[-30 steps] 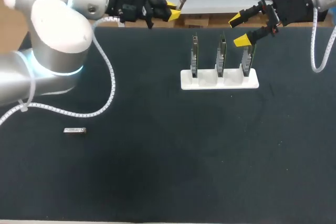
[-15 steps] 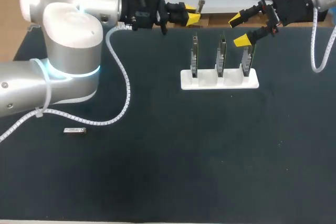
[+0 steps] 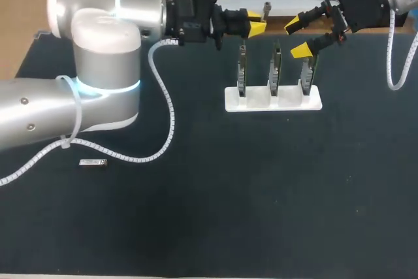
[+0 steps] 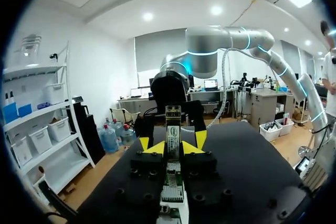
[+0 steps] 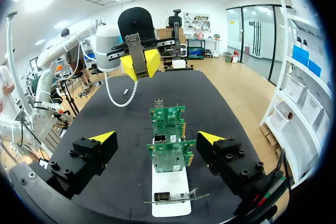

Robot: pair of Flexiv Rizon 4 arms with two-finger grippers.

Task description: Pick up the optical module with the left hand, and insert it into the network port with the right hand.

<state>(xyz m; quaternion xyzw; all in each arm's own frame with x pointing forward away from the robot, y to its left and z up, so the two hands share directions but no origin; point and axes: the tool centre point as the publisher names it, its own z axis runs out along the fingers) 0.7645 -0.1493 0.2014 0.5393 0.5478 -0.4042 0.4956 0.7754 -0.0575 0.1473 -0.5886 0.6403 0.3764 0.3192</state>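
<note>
The left fingers [image 3: 253,27] are clamped on the optical module [image 3: 266,10], which sits above the counter's [image 3: 196,213] far edge, beyond the gap between the left and middle of the three network cards [image 3: 275,70]. The cards stand upright in a white holder [image 3: 273,104]. The right fingers [image 3: 301,49] are spread apart and empty, hanging near the top of the rightmost card. A second module [image 3: 93,162] lies flat on the counter at the near left, well apart from the holder.
</note>
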